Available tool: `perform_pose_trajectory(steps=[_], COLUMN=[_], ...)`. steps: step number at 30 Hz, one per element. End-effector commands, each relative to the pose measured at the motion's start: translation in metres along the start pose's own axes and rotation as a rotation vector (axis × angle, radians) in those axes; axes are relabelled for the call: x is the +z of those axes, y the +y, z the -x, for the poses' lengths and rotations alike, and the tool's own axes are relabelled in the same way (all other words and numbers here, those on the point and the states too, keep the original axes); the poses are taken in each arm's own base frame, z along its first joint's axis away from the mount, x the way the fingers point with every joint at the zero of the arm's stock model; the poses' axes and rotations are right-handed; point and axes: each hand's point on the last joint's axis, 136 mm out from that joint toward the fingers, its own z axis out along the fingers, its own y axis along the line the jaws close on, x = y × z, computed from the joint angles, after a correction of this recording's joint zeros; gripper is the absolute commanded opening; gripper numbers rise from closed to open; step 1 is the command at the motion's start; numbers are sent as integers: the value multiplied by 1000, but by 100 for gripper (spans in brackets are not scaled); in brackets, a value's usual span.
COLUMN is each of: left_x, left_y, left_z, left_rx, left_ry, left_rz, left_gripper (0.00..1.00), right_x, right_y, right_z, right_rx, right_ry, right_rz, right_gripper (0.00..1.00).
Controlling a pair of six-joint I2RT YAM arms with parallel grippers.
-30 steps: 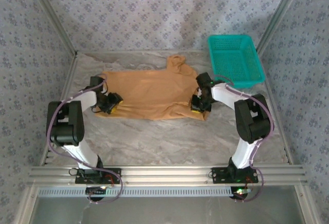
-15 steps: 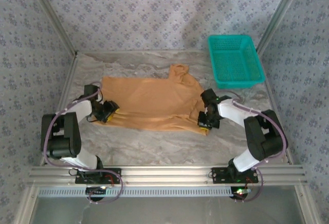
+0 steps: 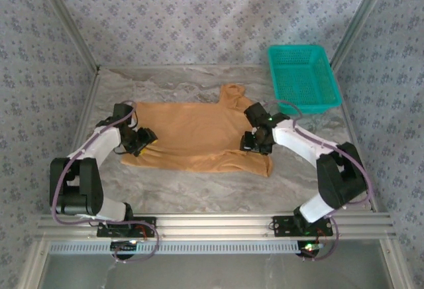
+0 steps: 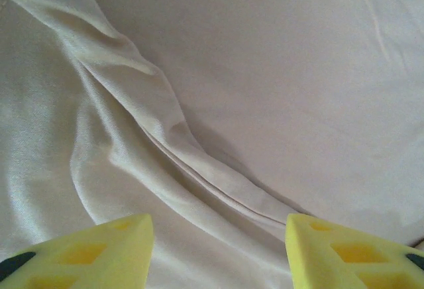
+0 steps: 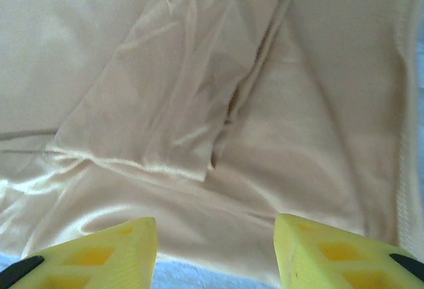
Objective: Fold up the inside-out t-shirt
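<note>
The inside-out t-shirt, tan and thin, lies spread flat across the middle of the table, with a bunched sleeve sticking out at its far edge. My left gripper hovers over the shirt's left end, open. In the left wrist view its yellow fingers stand apart above a long ridged fold of cloth. My right gripper hangs over the shirt's right end, open. In the right wrist view it is above a folded flap, near the hem, with nothing between the jaws.
A teal basket stands at the back right, just beyond the shirt's right end. Bare marble table runs between the shirt and the aluminium rail at the near edge. Patterned walls and slanted frame posts enclose the space.
The right gripper has opened, let go of the shirt's near right corner, and moved back and left over the cloth. The shirt was drawn nearer and now lies flatter. The left gripper shifted slightly.
</note>
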Motion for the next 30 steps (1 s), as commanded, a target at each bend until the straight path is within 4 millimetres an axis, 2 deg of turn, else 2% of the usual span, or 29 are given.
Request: perform_pose_trajectory(steps=[1, 6, 8, 10, 12, 13, 14, 16, 19, 21, 26, 28, 30], left_x=[-4, -9, -10, -10, -11, -11, -11, -11, -9, -8, -11, -11, -10], left_y=[4, 4, 4, 3, 3, 3, 2, 2, 1, -1, -4, -3, -2], left_z=[-7, -6, -5, -5, -4, -4, -4, -4, -3, -3, -9, -10, -12], left_rx=[5, 12, 14, 17, 18, 19, 18, 19, 14, 14, 36, 39, 39], left_ry=[13, 2, -2, 0, 0, 0, -1, -2, 2, 9, 14, 15, 19], left_rz=[21, 20, 23, 23, 25, 25, 25, 25, 18, 13, 12, 16, 19], left_gripper=[54, 54, 54, 53, 53, 53, 53, 53, 52, 52, 52, 52, 52], right_x=[12, 26, 32, 35, 32, 30, 19, 9, 3, 9, 39, 44, 40], right_y=[13, 20, 21, 24, 27, 27, 37, 42, 50, 56, 65, 73, 84], right_z=[4, 9, 12, 15, 16, 15, 25, 32, 45, 55, 86, 100, 111], right_rx=[23, 23, 24, 21, 11, 7, -1, -12, -27, -32, -115, -141, -166], right_ry=[41, 57, 61, 67, 65, 64, 31, 3, -22, -17, 40, 35, 8], right_rz=[24, 15, 11, 9, 4, -2, 18, 22, 31, 41, 16, 29, 51], right_gripper=[50, 49, 38, 13, 0, 0, 0, 0, 0, 1, 5, 6, 14])
